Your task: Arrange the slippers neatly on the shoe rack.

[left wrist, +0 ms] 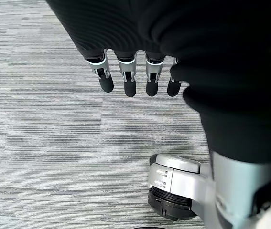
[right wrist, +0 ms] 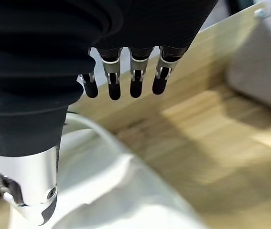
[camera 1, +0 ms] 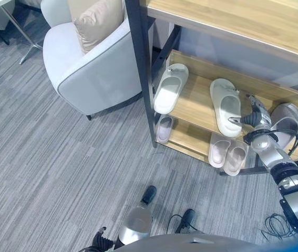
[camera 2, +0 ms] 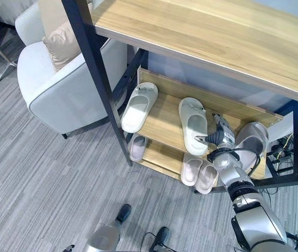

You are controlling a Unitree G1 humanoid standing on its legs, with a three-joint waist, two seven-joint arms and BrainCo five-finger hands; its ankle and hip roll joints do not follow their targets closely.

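The shoe rack's middle wooden shelf (camera 1: 196,105) holds two white slippers, one at its left end (camera 1: 171,86) and one near the middle (camera 1: 226,105). A grey slipper (camera 1: 288,118) lies at the right end. My right hand (camera 1: 255,113) reaches onto this shelf between the middle white slipper and the grey one. Its fingers (right wrist: 121,81) hang straight over the wood, and its thumb rests by the white slipper's heel (right wrist: 102,191), holding nothing. On the lower shelf lie a single pale slipper (camera 1: 164,128) and a pale pair (camera 1: 227,152). My left hand (left wrist: 125,81) hangs open over the carpet.
A white armchair (camera 1: 91,68) with a beige cushion (camera 1: 96,21) stands left of the rack's black post (camera 1: 141,68). The rack's top board (camera 1: 233,21) overhangs the shelves. A small table's legs (camera 1: 17,31) show at the far left.
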